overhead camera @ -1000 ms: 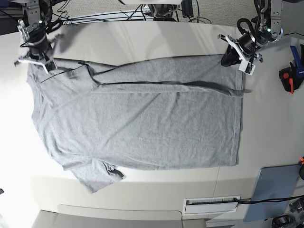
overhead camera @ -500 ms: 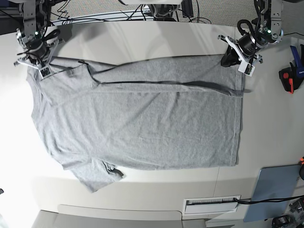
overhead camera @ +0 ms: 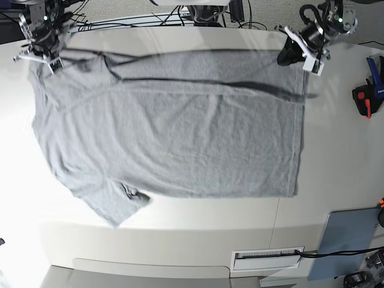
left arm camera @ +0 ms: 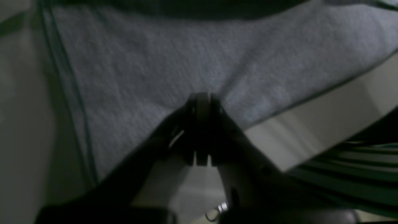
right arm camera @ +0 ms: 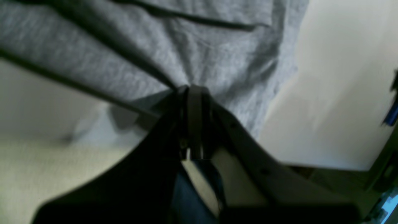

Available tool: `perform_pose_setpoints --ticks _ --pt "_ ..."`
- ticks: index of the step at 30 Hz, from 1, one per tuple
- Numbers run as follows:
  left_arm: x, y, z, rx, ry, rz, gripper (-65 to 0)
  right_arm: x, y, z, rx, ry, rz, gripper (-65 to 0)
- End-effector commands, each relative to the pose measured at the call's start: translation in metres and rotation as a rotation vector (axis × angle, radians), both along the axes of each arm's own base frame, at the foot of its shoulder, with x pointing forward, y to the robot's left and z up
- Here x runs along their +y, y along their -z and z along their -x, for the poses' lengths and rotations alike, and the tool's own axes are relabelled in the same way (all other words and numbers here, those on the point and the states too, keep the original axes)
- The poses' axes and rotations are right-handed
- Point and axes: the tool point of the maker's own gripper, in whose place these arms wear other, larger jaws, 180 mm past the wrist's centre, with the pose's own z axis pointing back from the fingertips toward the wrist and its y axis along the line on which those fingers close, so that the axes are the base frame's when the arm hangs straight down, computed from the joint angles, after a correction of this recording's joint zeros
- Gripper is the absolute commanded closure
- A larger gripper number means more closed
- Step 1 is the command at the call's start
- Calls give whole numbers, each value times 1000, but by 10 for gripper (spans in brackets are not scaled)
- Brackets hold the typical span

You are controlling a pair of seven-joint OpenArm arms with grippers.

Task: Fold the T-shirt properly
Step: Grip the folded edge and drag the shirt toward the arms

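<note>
T-shirt (overhead camera: 174, 120) lies almost flat, no fold finished — both grippers, right (overhead camera: 42, 51) at 10 o'clock and left (overhead camera: 300, 51) at 1 o'clock, have their jaws closed on its far edge.

Left gripper (overhead camera: 298, 55) and right gripper (overhead camera: 43, 55) were both at the far edge, well apart, jaws clamped on the T-shirt (overhead camera: 174, 126), wrists angled down.

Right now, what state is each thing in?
Heather-grey cotton T-shirt: spread out, unfolded, far edge lifted by both hands.
Left hand: shut on the shirt's hem corner.
Right hand: shut on the shirt's shoulder end.
Red-and-black clamp: lying idle on the table.
</note>
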Motion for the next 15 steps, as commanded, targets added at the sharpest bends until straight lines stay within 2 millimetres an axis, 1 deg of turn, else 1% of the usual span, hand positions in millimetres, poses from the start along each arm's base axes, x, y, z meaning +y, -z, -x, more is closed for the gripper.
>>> perform_pose_setpoints --ticks 1,4,6,11,13,15 --pt "25 43 73 308 108 -210 0 -7 -6 7 23 0 25 0" --pt "31 40 79 312 94 -219 0 -10 -15 13 13 -7 35 0" --pt "33 34 73 275 84 -213 0 -10 -17 9 -10 -15 29 0" --pt "24 22 62 227 125 -191 0 -9 -24 -16 -78 -24 25 0" --pt "24 21 63 241 137 -200 0 -10 -27 -24 -96 -18 30 0" --pt "24 21 66 257 145 -207 0 -10 -28 -29 -108 -17 31 0"
